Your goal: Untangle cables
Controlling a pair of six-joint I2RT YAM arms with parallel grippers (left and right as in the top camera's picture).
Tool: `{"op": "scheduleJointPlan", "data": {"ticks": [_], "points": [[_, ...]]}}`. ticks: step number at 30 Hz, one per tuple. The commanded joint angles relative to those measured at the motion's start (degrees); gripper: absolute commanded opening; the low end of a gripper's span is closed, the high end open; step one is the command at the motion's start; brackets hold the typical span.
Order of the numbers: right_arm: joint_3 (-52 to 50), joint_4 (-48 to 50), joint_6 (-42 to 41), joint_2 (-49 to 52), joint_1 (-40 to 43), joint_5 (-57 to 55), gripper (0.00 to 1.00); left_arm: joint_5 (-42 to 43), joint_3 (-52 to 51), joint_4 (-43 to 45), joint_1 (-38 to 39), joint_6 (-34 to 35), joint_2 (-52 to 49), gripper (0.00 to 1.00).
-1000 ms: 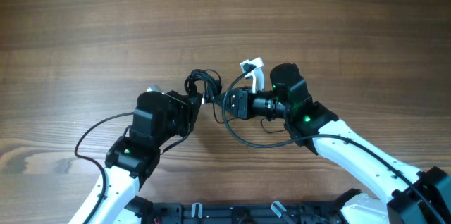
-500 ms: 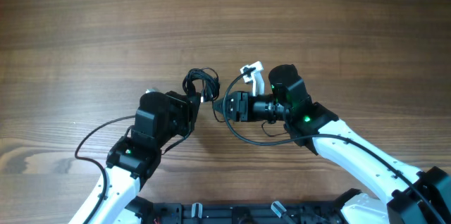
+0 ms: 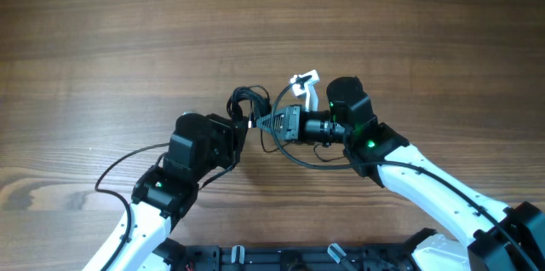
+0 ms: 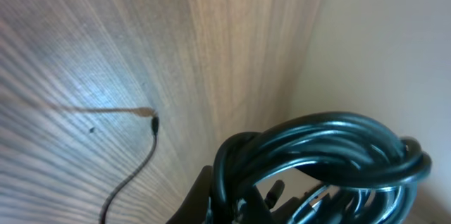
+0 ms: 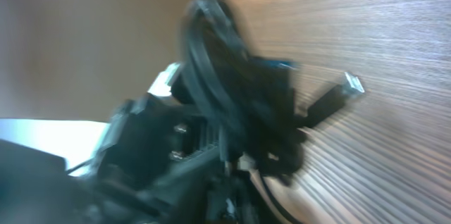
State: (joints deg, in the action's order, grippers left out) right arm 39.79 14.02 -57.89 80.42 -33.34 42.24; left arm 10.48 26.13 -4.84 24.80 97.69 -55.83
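Note:
The cables (image 3: pixel 248 100) are a small black bunch of loops held up between the two arms at the table's middle. My left gripper (image 3: pixel 243 124) reaches in from the lower left and is shut on them. In the left wrist view the glossy loops (image 4: pixel 331 146) fill the lower right, and the gripper (image 4: pixel 238 193) clamps their base. My right gripper (image 3: pixel 262 123) points left against the same bunch, jaws close together on a strand. The right wrist view is blurred. It shows the bunch (image 5: pixel 211 55) and a connector plug (image 5: pixel 349 83) sticking out to the right.
One black strand (image 3: pixel 294 153) droops in a loop under the right gripper toward the front. A thin strand (image 4: pixel 137 164) lies on the wood. A white part (image 3: pixel 305 83) juts from the right wrist. The left arm's own wire (image 3: pixel 119 160) arcs at the front left.
The left gripper has carried the bunch slightly to the right. The right gripper's jaws spread, then closed as it pushed left onto the bunch.

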Motion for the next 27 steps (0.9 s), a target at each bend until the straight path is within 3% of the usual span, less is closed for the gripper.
{"op": "scheduleJointPlan", "data": {"ticks": [1, 9, 15, 17, 21, 27], "points": [[0.3, 3.7, -4.7, 0.4, -0.2, 2.4, 0.05, -0.2, 0.4, -0.8, 0.6, -3.5, 0.2, 0.04], [0.3, 1.2, -1.0, 0.4, -0.2, -2.9, 0.04, 0.1, 0.4, 2.3, 1.9, -5.0, -1.2, 0.04], [0.3, -3.6, 8.5, 0.4, -0.2, -12.8, 0.08, 2.0, 0.4, 5.5, 3.1, -13.4, -1.2, 0.04], [0.3, -5.1, 8.9, 0.4, -0.2, -15.7, 0.08, 4.8, 0.4, 7.4, 3.1, -17.6, -1.2, 0.04], [0.3, -4.6, 9.2, 0.4, -0.2, -20.9, 0.07, 14.4, 0.4, 10.7, 3.7, -33.2, -1.2, 0.04], [0.3, -4.3, 8.6, 0.4, -0.2, -26.2, 0.08, 19.3, 0.4, 16.9, 9.1, -44.2, -1.2, 0.04]]}}
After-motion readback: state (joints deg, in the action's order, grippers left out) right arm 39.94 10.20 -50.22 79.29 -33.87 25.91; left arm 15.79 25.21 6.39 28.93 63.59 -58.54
